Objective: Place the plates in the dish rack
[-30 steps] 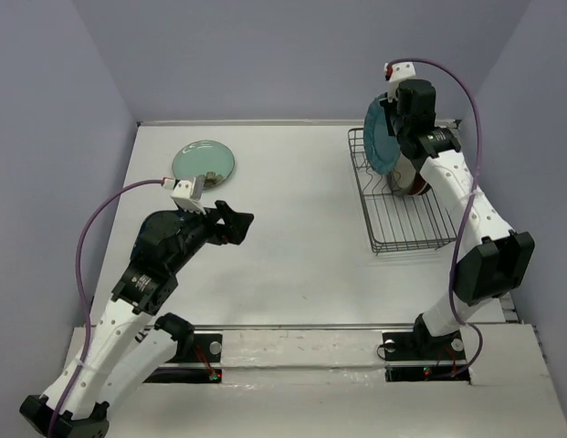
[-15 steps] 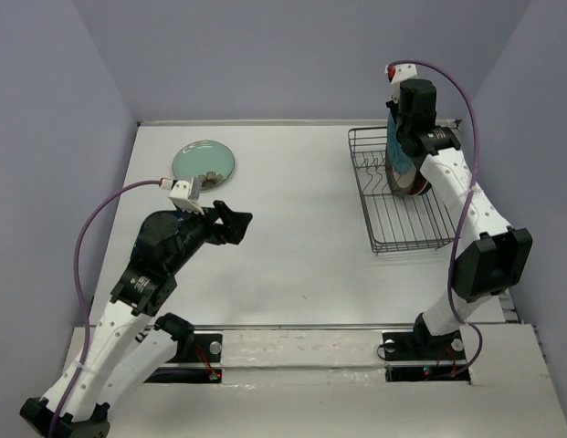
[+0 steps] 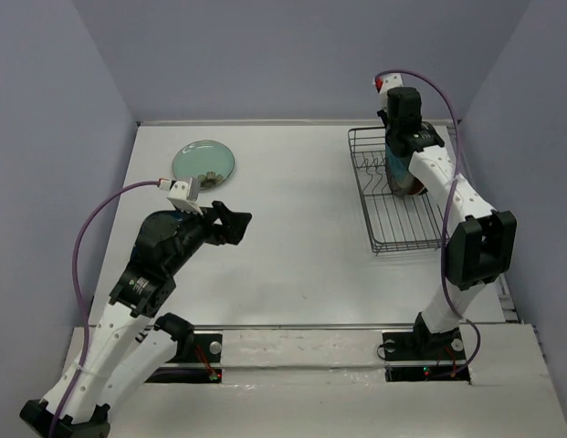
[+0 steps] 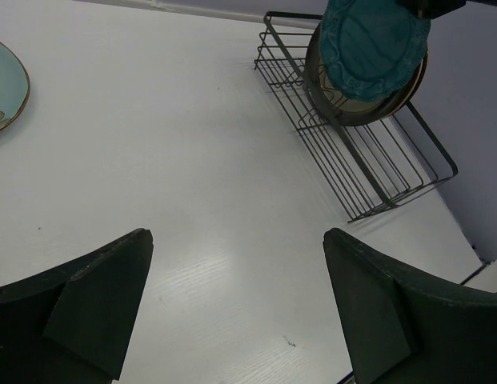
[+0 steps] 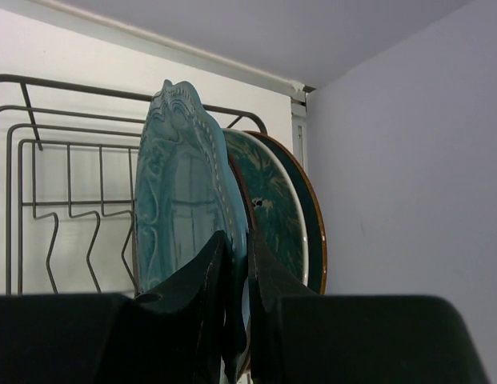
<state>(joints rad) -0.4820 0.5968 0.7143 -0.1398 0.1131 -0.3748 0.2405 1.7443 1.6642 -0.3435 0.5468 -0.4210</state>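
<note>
My right gripper (image 5: 238,254) is shut on the rim of the scalloped teal plate (image 5: 182,200). The plate stands on edge at the far end of the black wire dish rack (image 5: 40,144). Three other plates (image 5: 274,210) stand right behind it, one dark green with a cream edge and two with brown rims. From above, the right gripper (image 3: 399,146) is over the rack (image 3: 406,224). A mint green plate (image 3: 204,161) lies flat on the table at the back left. My left gripper (image 4: 236,240) is open and empty above bare table, near that plate (image 4: 4,88).
The rack (image 4: 368,172) sits at the back right, close to the right wall, with its near tines unfilled. The white table (image 3: 292,246) lies between the mint plate and the rack. Purple walls close in three sides.
My right gripper has lowered the teal plate from above the rack into its far end and turned it edge-on against the other plates. The left arm has not moved.
</note>
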